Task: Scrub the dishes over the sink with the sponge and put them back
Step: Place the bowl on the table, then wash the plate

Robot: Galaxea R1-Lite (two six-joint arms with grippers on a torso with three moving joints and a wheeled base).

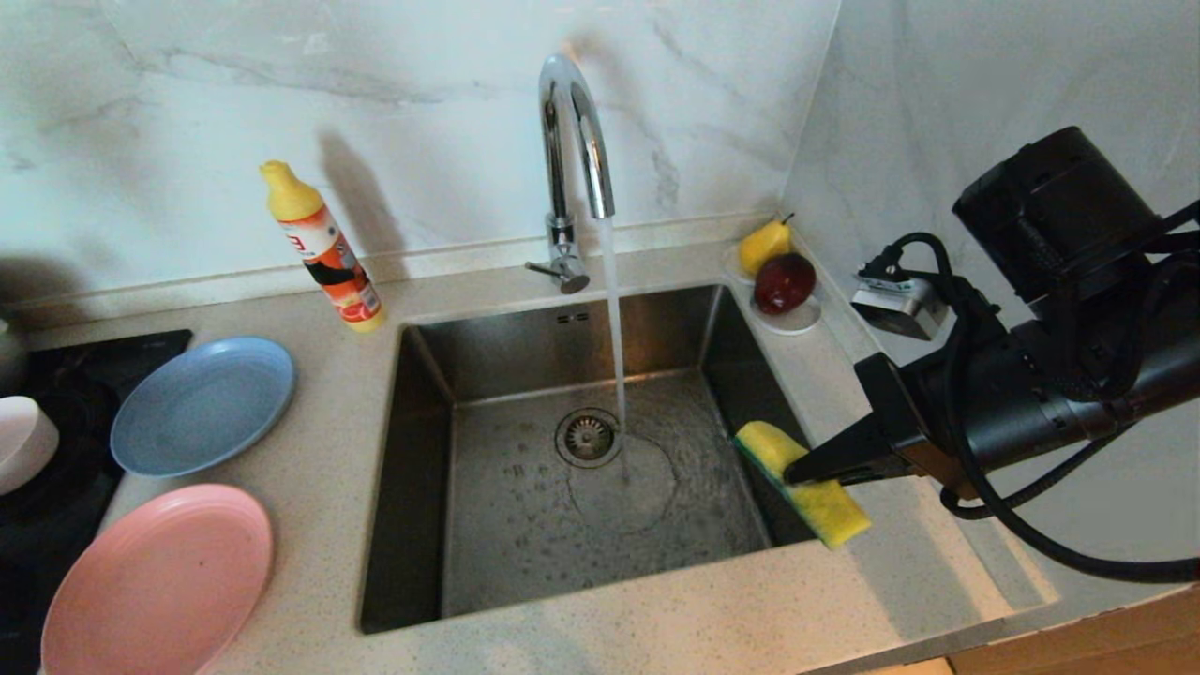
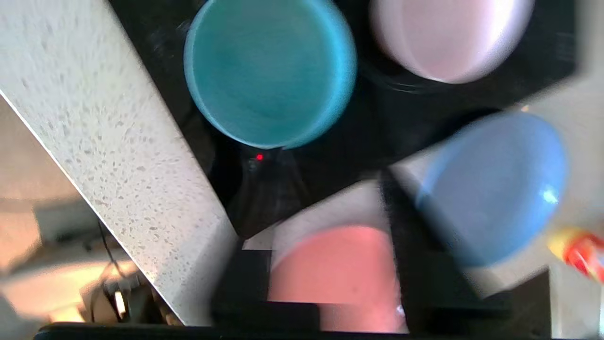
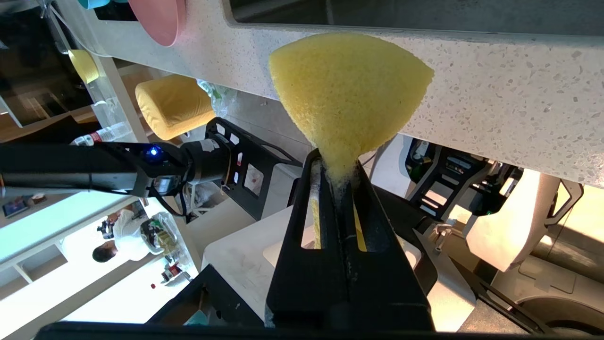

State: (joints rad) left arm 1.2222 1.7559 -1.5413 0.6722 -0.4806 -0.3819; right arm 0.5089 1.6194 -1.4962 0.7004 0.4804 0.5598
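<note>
The sponge (image 1: 830,514), yellow with a green edge, hangs over the right rim of the steel sink (image 1: 525,544), and my right gripper (image 1: 797,473) is shut on it; its fingers (image 3: 377,226) pinch the yellow foam (image 3: 344,89). A blue-grey plate (image 1: 202,405) and a pink plate (image 1: 159,581) lie on the counter left of the sink. A pale bowl (image 1: 23,441) stands on the black cooktop (image 1: 56,506). My left gripper (image 2: 325,222) hovers open above the pink plate (image 2: 335,269), near the teal bowl (image 2: 269,71), the pale bowl (image 2: 448,38) and the blue plate (image 2: 495,189). It holds nothing.
Water runs from the chrome faucet (image 1: 572,141) into the sink beside the drain (image 1: 588,437). An orange detergent bottle (image 1: 323,248) stands behind the plates. A white saucer (image 1: 797,321) with a pear and a red fruit sits in the back right corner. Marble walls close off the back and right.
</note>
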